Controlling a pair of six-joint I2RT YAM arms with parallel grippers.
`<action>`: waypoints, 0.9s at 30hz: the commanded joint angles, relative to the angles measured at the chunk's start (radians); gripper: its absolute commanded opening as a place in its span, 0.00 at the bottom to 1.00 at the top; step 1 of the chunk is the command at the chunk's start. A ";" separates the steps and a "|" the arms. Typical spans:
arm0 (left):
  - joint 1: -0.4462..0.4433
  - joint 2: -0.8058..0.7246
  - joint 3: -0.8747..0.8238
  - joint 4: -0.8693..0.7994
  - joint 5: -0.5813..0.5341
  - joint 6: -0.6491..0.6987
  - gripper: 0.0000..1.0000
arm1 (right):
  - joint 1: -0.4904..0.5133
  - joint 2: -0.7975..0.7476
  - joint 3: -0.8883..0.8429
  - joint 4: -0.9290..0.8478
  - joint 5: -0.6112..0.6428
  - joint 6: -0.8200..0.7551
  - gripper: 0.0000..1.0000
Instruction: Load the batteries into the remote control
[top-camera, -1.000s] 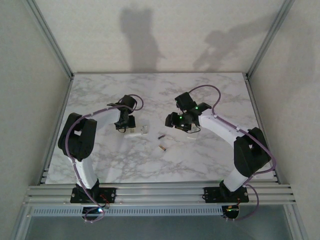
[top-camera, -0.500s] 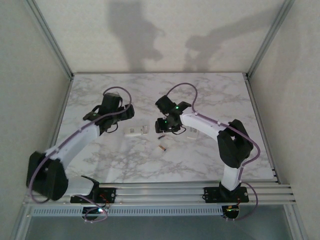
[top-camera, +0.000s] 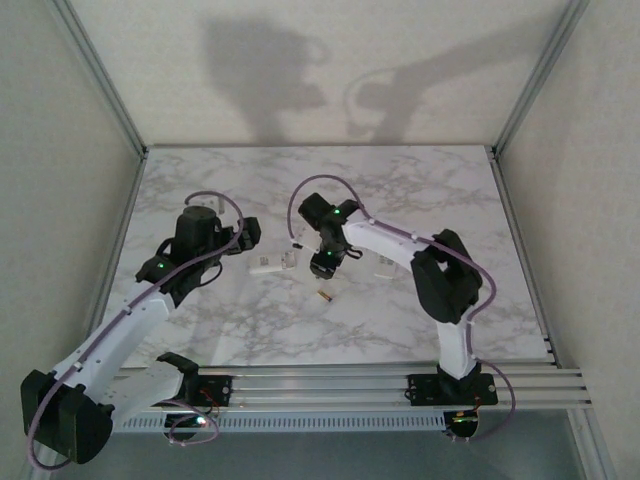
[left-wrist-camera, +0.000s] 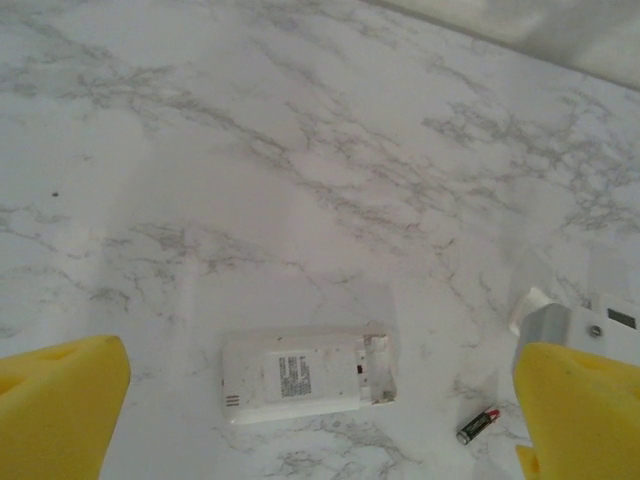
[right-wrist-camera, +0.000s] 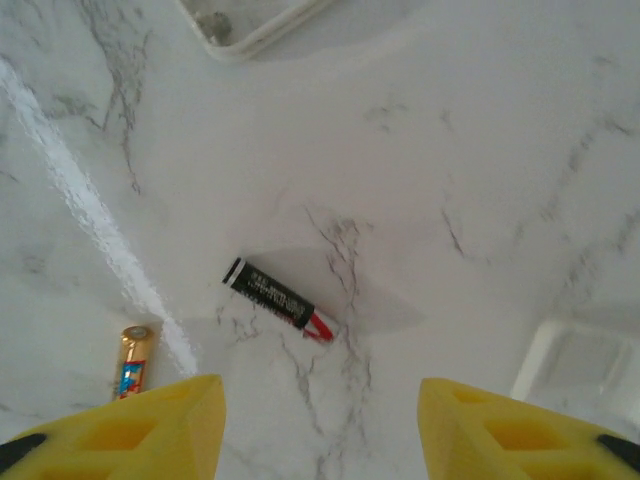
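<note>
Here, left tool (left-wrist-camera: 322, 400) spread near remote (left-wrist-camera: 300, 378) — right tool (right-wrist-camera: 320, 410) agape, dark battery (right-wrist-camera: 278, 298) ahead.

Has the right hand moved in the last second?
Yes. In the top view the right hand has shifted left and slightly toward the near edge. It is now closer to the white remote, just beyond the coppery battery.

Remote (left-wrist-camera: 310, 375) on table (left-wrist-camera: 300, 150); batteries (right-wrist-camera: 278, 299) right of it.
</note>
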 joint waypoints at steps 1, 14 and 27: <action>-0.003 -0.029 -0.021 -0.015 0.002 0.012 0.99 | -0.007 0.063 0.073 -0.100 -0.032 -0.147 0.54; -0.003 -0.054 -0.057 -0.001 0.004 -0.013 1.00 | -0.006 0.161 0.104 -0.084 -0.070 -0.164 0.52; -0.002 -0.100 -0.101 0.003 0.010 -0.060 0.99 | -0.010 0.177 0.069 -0.041 -0.052 -0.155 0.16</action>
